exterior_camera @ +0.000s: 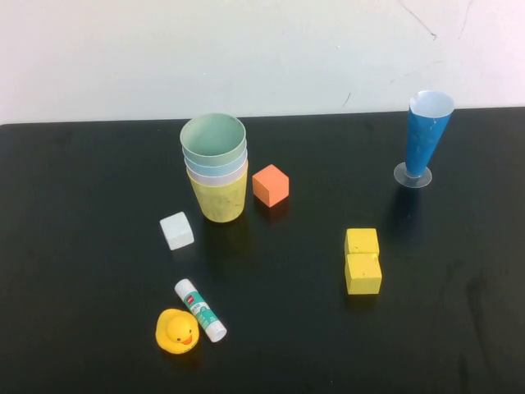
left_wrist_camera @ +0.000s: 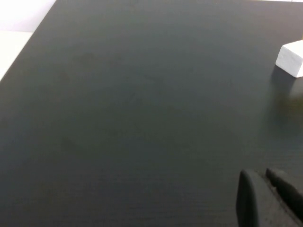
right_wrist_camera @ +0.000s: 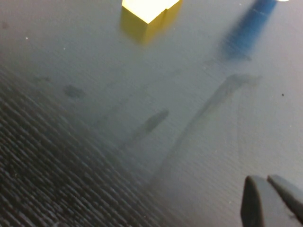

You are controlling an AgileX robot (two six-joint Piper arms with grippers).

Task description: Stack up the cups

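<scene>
From above, the four cups point(exterior_camera: 215, 168) stood nested in one stack, yellow outermost and pale green innermost, so the stacking looked finished. The left gripper point(left_wrist_camera: 270, 178) hovered over bare counter point(left_wrist_camera: 132, 118), fingers clenched on nothing, apparently parked. The right gripper point(right_wrist_camera: 269, 180) did likewise, near a yellow block point(right_wrist_camera: 147, 9).

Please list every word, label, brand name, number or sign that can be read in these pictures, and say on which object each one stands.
Glue stick: it carries a label with red and green print, but this is too small and blurred to read.
No other object shows any text: the stacked cups, the blocks, the rubber duck and the blue cone are plain.
Left hand and right hand, both shut over the table: no markings visible.
</scene>
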